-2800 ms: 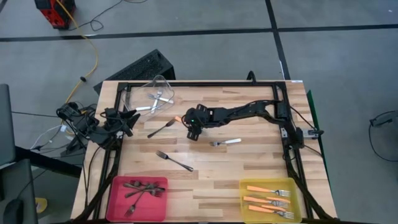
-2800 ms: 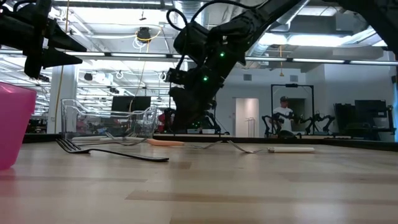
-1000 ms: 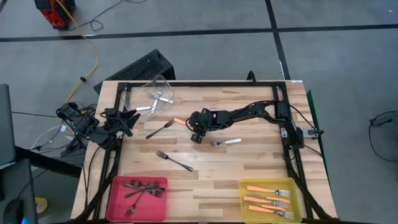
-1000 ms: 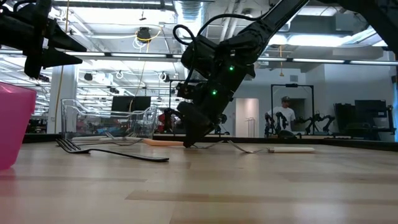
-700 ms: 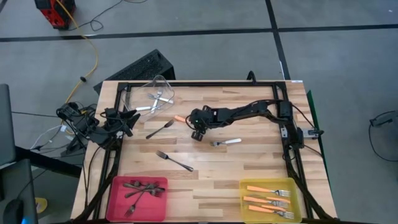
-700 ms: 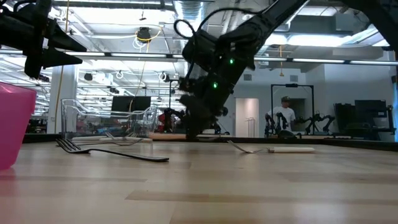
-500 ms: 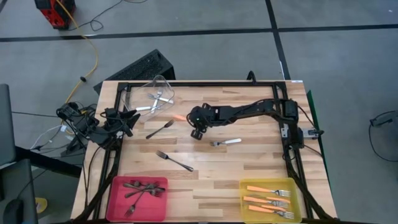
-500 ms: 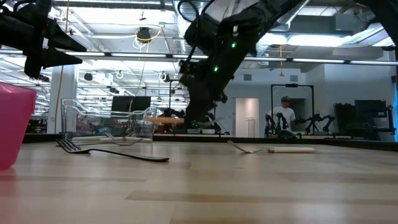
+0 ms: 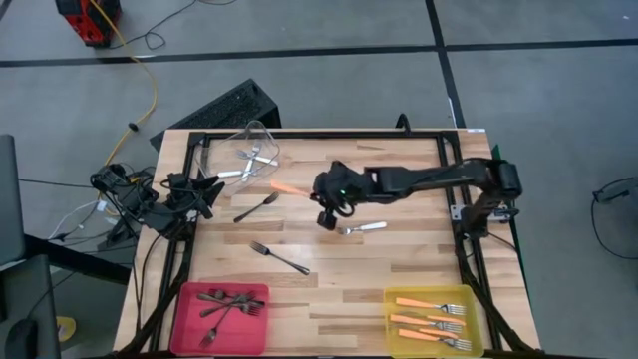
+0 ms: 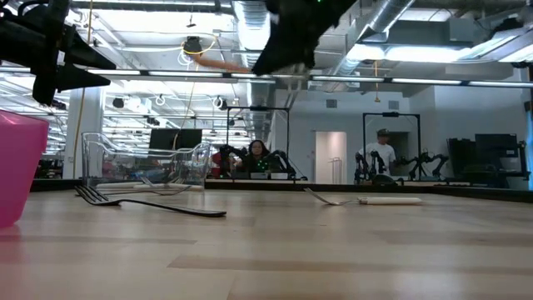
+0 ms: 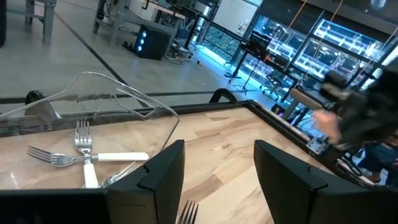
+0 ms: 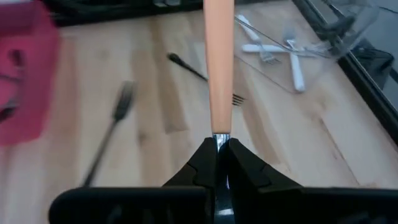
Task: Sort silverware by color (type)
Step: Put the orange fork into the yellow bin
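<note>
Right gripper (image 12: 217,163) clenched on neck of slim orange-handled fork (image 9: 287,187), lifted above wooden table (image 9: 399,274), just beside clear plastic bin (image 9: 254,150). Left gripper (image 11: 214,171) fingers spread, empty, near same clear bin at table edge.

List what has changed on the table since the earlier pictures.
The right tool closed on the orange-handled fork that lay near the clear bin, lifted it off the table and swung slightly right. The left tool, the other loose forks and all three bins stayed put.
</note>
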{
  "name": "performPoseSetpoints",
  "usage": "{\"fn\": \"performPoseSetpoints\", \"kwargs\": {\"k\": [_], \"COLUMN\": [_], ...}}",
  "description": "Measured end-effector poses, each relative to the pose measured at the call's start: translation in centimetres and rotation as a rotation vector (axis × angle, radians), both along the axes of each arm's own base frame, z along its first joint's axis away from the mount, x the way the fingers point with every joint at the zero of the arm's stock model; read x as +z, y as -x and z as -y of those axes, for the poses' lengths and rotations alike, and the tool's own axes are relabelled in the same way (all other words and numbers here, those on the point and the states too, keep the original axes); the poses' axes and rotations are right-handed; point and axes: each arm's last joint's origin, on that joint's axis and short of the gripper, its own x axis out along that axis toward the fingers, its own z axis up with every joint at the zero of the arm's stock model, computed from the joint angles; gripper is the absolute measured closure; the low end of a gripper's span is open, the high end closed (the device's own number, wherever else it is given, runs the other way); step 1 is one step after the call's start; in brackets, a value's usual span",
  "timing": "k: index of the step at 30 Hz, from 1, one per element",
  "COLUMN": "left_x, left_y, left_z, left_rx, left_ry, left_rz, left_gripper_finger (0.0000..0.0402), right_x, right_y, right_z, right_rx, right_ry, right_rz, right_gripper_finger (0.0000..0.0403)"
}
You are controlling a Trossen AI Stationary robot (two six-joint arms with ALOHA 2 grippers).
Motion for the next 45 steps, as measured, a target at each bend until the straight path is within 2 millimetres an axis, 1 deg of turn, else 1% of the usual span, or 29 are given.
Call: {"fn": "performPoseSetpoints", "kwargs": {"k": [2, 6, 12, 18, 21, 24, 31, 33, 39, 43, 45], "left_x": [0.0, 0.0, 0.0, 0.0, 0.0, 0.0, 0.0, 0.0, 0.0, 0.0, 0.0], "left_y": [0.0, 0.0, 0.0, 0.0, 0.0, 0.0, 0.0, 0.0, 0.0, 0.0, 0.0], "left_z": [0.0, 0.0, 0.0, 0.0, 0.0, 0.0, 0.0, 0.0, 0.0, 0.0, 0.0], "left_rx": [-0.002, -0.002, -0.002, -0.002, -0.002, -0.002, -0.003, -0.003, -0.004, -0.004, -0.004], "left_ry": [0.001, 0.002, 0.002, 0.001, 0.001, 0.000, 0.000, 0.000, 0.001, 0.001, 0.000], "left_rz": [-0.001, 0.000, 0.001, 0.000, 0.000, -0.001, -0.001, -0.002, -0.002, -0.002, -0.002], "left_gripper_finger": [0.0223, 0.0223, 0.0223, 0.0223, 0.0223, 0.0223, 0.0223, 0.0223, 0.0223, 0.0223, 0.0223], "right_x": [0.8, 1.7, 2.0, 3.5, 3.8, 3.6, 2.9, 2.6, 1.8, 1.6, 1.5], "right_y": [0.7, 2.4, 5.1, 8.1, 9.3, 10.7, 14.2, 15.5, 20.7, 24.0, 25.5], "right_z": [-1.3, -4.2, -8.9, -13.2, -15.0, -16.8, -20.1, -20.9, -23.2, -24.3, -24.7], "right_rx": [0.021, 0.042, 0.069, 0.078, 0.070, 0.040, -0.105, -0.152, -0.319, -0.413, -0.434], "right_ry": [-0.018, -0.085, -0.189, -0.330, -0.398, -0.445, -0.565, -0.578, -0.560, -0.543, -0.529], "right_rz": [-0.001, -0.039, -0.139, -0.138, -0.146, -0.188, -0.311, -0.362, -0.510, -0.555, -0.568], "right_gripper_finger": [0.0361, 0.0361, 0.0362, 0.0362, 0.0362, 0.0362, 0.0362, 0.0362, 0.0362, 0.0362, 0.0362]}}
